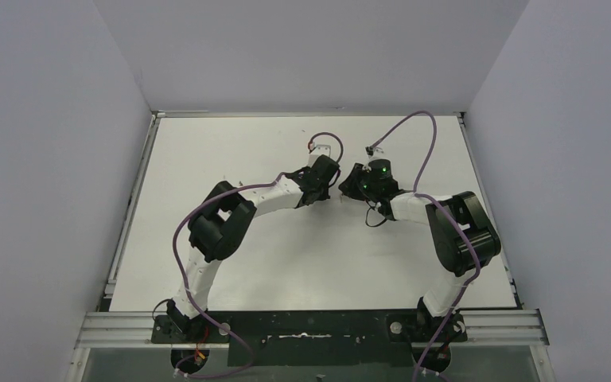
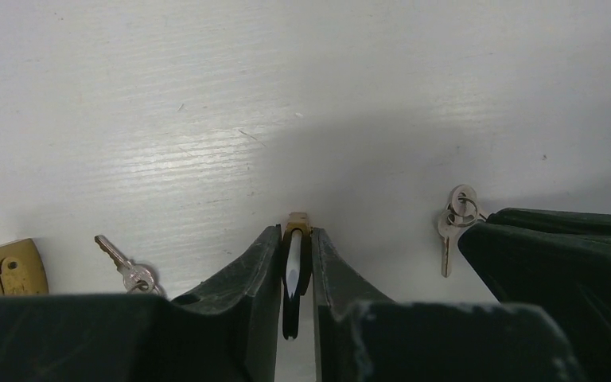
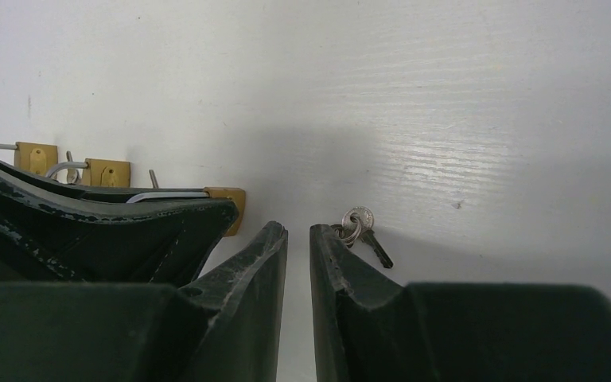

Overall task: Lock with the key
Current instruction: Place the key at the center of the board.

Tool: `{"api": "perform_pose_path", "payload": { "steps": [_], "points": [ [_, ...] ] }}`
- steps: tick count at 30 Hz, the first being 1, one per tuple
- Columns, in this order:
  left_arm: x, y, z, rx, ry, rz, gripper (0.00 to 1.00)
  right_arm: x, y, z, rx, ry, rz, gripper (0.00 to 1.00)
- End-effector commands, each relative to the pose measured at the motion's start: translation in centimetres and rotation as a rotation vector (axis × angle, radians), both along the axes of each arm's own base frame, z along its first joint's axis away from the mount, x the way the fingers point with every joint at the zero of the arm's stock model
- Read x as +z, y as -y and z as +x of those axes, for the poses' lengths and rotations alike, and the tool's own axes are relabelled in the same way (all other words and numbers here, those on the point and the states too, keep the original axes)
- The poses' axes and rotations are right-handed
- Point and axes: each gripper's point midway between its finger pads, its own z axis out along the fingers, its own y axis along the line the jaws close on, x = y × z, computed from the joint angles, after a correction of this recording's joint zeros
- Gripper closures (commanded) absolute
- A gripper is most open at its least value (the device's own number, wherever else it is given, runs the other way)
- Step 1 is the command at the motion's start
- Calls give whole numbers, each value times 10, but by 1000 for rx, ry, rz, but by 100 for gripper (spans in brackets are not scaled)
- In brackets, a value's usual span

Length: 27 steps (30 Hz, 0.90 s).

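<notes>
1. One padlock [image 2: 297, 222]: clamped edge-on in the left gripper [image 2: 294, 239] at mid-table, likely to steady it for the key.
2. One key [image 3: 359, 221]: lying on the table [image 3: 485, 95], just beside the right gripper [image 3: 298, 235], whose narrow jaws have nothing between them.

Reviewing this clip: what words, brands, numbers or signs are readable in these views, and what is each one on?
No text is readable in any view.
On the brass padlock in the left wrist view, any stamp is too blurred to read.
On the three padlocks in the right wrist view, any marking is too small to read.
On the key, no marking is legible.
</notes>
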Motion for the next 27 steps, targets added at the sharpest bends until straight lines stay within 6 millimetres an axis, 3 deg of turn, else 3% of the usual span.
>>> {"api": "perform_pose_path", "payload": {
  "steps": [1, 9, 16, 22, 27],
  "points": [
    [14, 5, 11, 30, 21, -41, 92, 13, -1, 13, -8, 62, 31, 81],
    [14, -2, 10, 62, 13, -15, 100, 12, -2, 13, -5, 59, 40, 81],
    [13, -3, 9, 73, -2, -4, 99, 14, -2, 14, -7, 62, 44, 81],
    [11, 1, 9, 61, -18, -5, 82, 14, -3, 13, -4, 60, 47, 81],
    [12, 2, 10, 57, -20, -3, 54, 13, -1, 13, -6, 57, 48, 81]
  ]
}}
